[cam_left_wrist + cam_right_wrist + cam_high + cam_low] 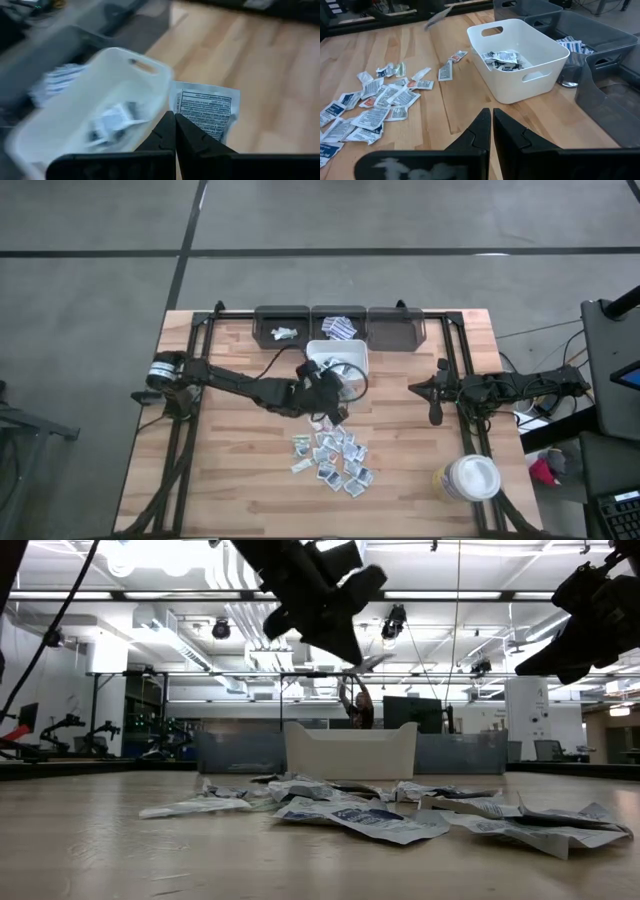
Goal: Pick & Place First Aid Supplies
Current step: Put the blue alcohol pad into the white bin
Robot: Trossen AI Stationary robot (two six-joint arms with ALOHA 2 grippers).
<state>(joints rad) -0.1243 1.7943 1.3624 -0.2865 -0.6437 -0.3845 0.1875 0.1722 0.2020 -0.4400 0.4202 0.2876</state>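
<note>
The first aid supplies are small white sachets with blue-grey print, lying in a loose heap on the table. More of them lie inside the white bin. My left gripper hangs high over the table just near of that bin, shut on one sachet. My right gripper waits, shut, in the air toward the table's right. My left gripper pinches one sachet between its two fingers at one edge. The sachet is lifted clear of the table and sticks out past the fingertips, nearly flat, beside the white bin's handle end.
Three dark bins stand in a row at the far edge; the left and middle ones hold some items. A white round lidded tub stands near the table's right near corner. Bare wood lies left of the heap.
</note>
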